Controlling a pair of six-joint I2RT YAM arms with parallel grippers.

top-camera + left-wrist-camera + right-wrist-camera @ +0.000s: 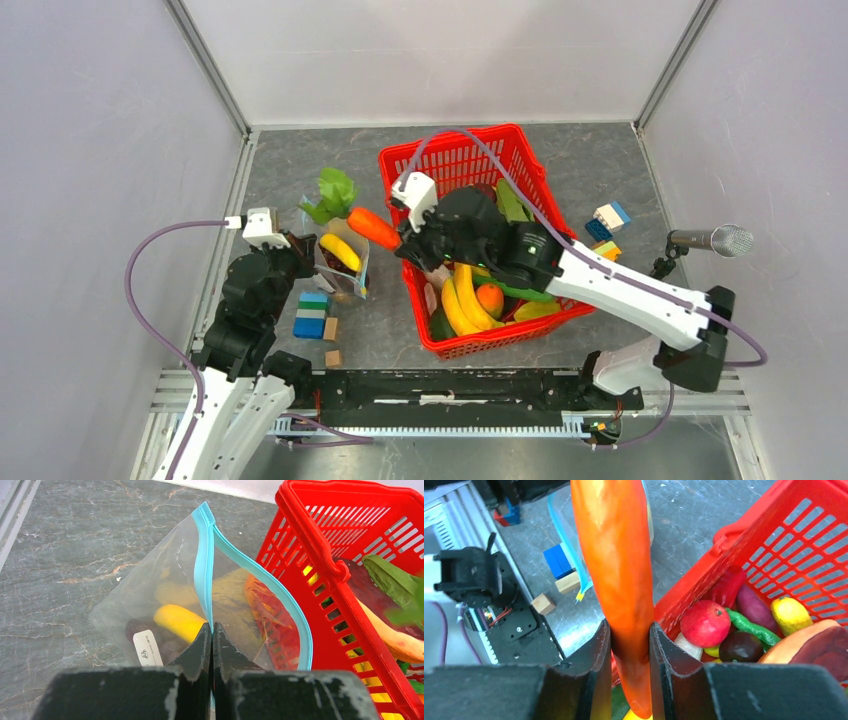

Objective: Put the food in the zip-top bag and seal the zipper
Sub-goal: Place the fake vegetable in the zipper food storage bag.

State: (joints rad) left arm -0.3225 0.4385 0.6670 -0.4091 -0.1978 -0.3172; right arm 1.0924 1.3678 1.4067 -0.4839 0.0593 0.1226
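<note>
Grey marbled tabletop (600,170), pale walls (100,130); bag (343,268) beside red basket (500,337).

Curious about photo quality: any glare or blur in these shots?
Right wrist view: faint sheen on long orange plastic carrot, right gripper's black fingers soft. Left wrist view: clear crinkly blue-edged bag sharp. Top view: even light, faint shadows.
</note>
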